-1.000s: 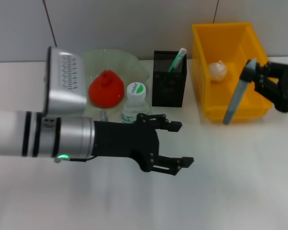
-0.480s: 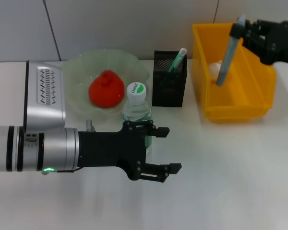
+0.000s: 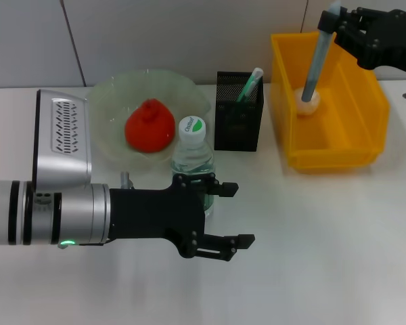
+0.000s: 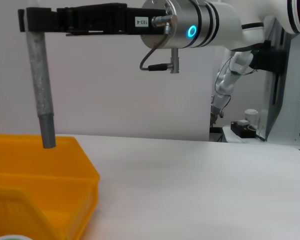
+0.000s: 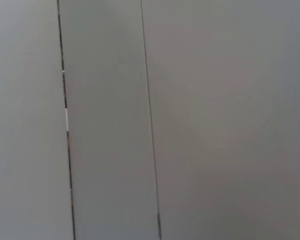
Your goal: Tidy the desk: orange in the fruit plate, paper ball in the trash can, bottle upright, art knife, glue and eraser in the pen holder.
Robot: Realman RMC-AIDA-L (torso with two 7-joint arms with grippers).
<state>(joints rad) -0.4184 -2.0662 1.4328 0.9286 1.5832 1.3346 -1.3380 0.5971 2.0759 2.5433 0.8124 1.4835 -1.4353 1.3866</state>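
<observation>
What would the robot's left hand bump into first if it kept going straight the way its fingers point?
Probably nothing nearby. The left hand, open, points across the bare white table toward the robot's right. The bottle stands just behind its fingers, off that line, and the yellow trash can looks farther back, though depth is hard to judge.

The right wrist view shows only a plain grey wall filling the whole picture. Two thin dark seams run nearly straight up and down through it, dividing it into flat panels; the seam nearer one edge has a short pale stretch partway along. None of the desk's things appears in this view, and no part of either arm shows in it.
</observation>
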